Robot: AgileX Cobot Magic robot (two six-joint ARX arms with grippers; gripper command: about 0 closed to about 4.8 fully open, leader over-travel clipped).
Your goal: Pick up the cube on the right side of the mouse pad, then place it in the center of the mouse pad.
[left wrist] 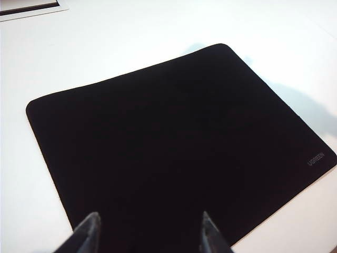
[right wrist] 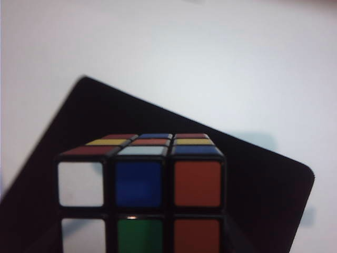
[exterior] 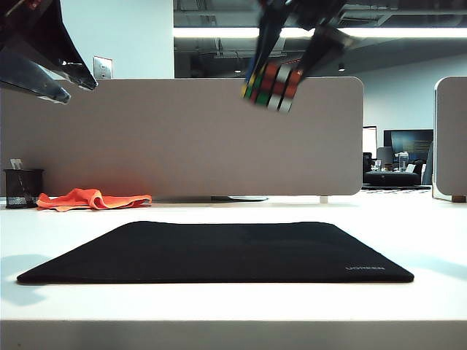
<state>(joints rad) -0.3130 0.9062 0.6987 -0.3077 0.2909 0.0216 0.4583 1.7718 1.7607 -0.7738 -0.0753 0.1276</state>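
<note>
1. From the exterior view I get only the lower ends of the right gripper (exterior: 271, 80); its body and the arm above run off the top edge, and the fingers read as dark, blurred bars.
2. The right wrist view shows none of those fingers. The cube (right wrist: 141, 192) fills the lower part of that view and its lower rows are cut off.
3. The cube (exterior: 271, 86) sits pinched between the two right fingers, one dark bar on each side of it, held high in the air well above the mouse pad (exterior: 219, 251).
4. It hangs tilted, with one lower corner dipping away from the left gripper's side. As a cube it has no long axis I can name. Red, white, green and orange stickers face the exterior camera.
5. The left gripper (exterior: 62, 82) is at the upper left of the exterior view, mostly cropped, well apart from the cube.
6. In the left wrist view its fingers (left wrist: 87, 237) stand about half open with nothing between them, only the tips showing, above the mouse pad (left wrist: 158, 147).
7. Small grey lettering marks one pad corner, faint and hard to read.
</note>
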